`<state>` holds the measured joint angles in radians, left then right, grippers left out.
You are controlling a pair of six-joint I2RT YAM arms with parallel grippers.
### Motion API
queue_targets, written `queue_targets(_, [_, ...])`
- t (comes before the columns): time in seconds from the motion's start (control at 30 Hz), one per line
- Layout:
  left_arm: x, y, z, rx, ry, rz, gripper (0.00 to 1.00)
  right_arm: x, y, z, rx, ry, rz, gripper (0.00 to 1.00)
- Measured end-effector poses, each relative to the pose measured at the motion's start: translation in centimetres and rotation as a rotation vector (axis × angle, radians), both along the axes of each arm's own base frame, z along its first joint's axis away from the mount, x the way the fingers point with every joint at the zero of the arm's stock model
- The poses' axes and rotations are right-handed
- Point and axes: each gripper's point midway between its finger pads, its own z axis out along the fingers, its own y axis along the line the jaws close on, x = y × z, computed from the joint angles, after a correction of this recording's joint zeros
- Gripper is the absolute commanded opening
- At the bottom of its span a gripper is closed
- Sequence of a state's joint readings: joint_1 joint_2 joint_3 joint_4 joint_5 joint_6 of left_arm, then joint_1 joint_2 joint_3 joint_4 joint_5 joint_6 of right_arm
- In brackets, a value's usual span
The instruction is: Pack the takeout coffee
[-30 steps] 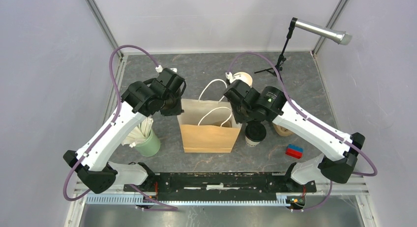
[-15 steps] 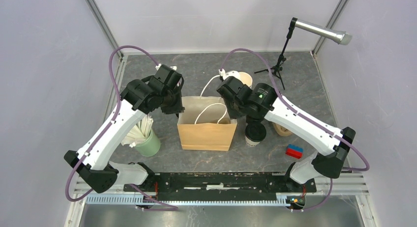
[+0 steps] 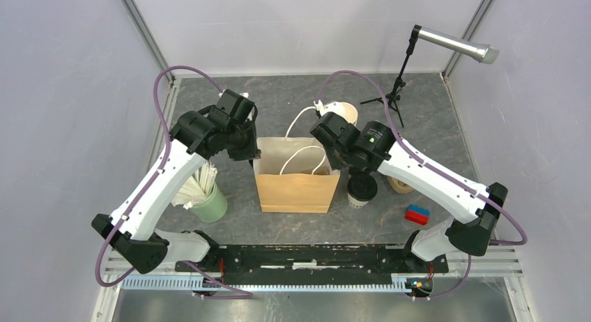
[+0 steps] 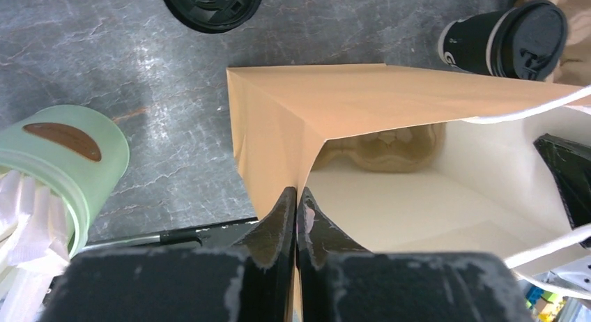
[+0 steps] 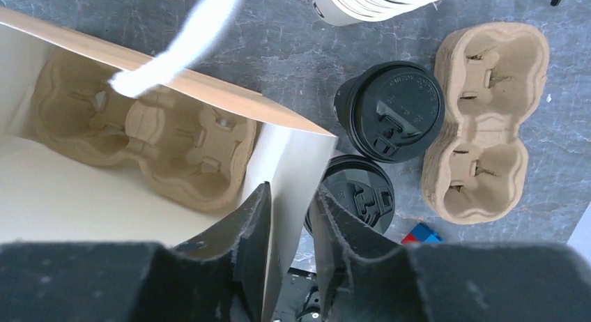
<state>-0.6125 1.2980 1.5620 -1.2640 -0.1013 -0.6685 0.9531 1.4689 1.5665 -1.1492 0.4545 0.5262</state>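
Observation:
A brown paper bag [image 3: 296, 186] stands open at the middle of the table, with a cardboard cup carrier [image 5: 146, 137] lying inside. My left gripper [image 4: 297, 191] is shut on the bag's left wall at the rim [image 3: 252, 155]. My right gripper [image 5: 291, 191] is open and straddles the bag's right wall [image 3: 339, 162]; the wall lies against the inner finger. Two lidded takeout coffee cups [image 5: 389, 111] [image 5: 359, 196] stand on the table just right of the bag. Only one of them [image 3: 362, 189] shows in the top view.
A second empty carrier [image 5: 481, 123] lies right of the cups. A stack of lidless cups [image 3: 343, 113] lies behind the bag. A green cup with straws [image 3: 209, 203] stands left of it. A red-blue block [image 3: 417, 214] and a microphone stand [image 3: 397, 85] are at the right. A black lid [image 4: 211, 1] lies nearby.
My right gripper has moved left and back to the bag's right rim. The left gripper has shifted slightly left, holding the bag, which has slid a little.

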Motion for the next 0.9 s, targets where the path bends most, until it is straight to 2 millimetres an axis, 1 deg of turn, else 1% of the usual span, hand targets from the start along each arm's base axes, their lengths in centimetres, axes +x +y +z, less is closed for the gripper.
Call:
queue_targets(0.1, [0.1,-0.8,0.3,-0.034,-0.006,-0.022,0.22,0.0,0.0,0.2,-0.002,0.0,0.005,0.48])
queue_targets(0.13, [0.2,-0.9,0.4,-0.041,-0.008,-0.028,0.25,0.1,0.1,0.7,0.0,-0.002,0.007,0.51])
queue_targets(0.17, [0.2,-1.2,0.5,-0.053,-0.008,-0.035,0.27,0.2,0.4,1.3,0.011,-0.008,0.009,0.56])
queue_targets(0.23, [0.2,-1.4,0.6,-0.064,-0.011,-0.044,0.37,0.7,1.1,3.0,0.051,-0.034,0.015,0.64])
queue_targets(0.3, [0.0,-1.7,0.7,-0.075,-0.008,-0.064,0.43,0.9,1.9,4.7,0.106,-0.061,0.033,0.74])
queue_targets(0.33, [0.0,-1.8,0.7,-0.075,-0.009,-0.071,0.46,0.9,2.1,5.2,0.129,-0.07,0.043,0.78])
queue_targets(0.37, [0.0,-1.9,0.8,-0.079,-0.01,-0.08,0.49,0.6,2.3,5.7,0.154,-0.074,0.059,0.81])
queue_targets(0.43, [-0.1,-2.0,0.9,-0.085,-0.011,-0.096,0.6,0.2,2.5,6.4,0.205,-0.089,0.08,0.85])
queue_targets(0.53, [-0.2,-2.1,1.0,-0.085,-0.014,-0.118,0.72,-0.8,1.9,7.2,0.271,-0.113,0.102,0.98])
queue_targets(0.6, [-0.3,-2.2,1.2,-0.093,-0.018,-0.124,0.81,-1.2,1.4,8.1,0.312,-0.141,0.107,0.98])
queue_targets(0.67, [-0.3,-2.1,1.6,-0.093,-0.03,-0.133,0.9,-1.4,1.0,9.7,0.361,-0.182,0.105,0.98])
queue_targets(0.73, [-0.3,-1.8,2.1,-0.083,-0.047,-0.138,0.99,-1.5,0.5,10.8,0.391,-0.214,0.098,0.98])
queue_targets(0.8, [-0.2,-1.5,2.7,-0.073,-0.066,-0.136,1.0,-1.4,-0.2,11.2,0.397,-0.241,0.079,0.98])
queue_targets(0.87, [-0.1,-1.0,3.0,-0.056,-0.083,-0.129,1.0,-1.4,-1.3,10.6,0.381,-0.252,0.053,0.98])
queue_targets(0.9, [-0.2,-0.8,3.1,-0.049,-0.086,-0.126,1.0,-1.3,-2.0,9.8,0.366,-0.253,0.037,0.98])
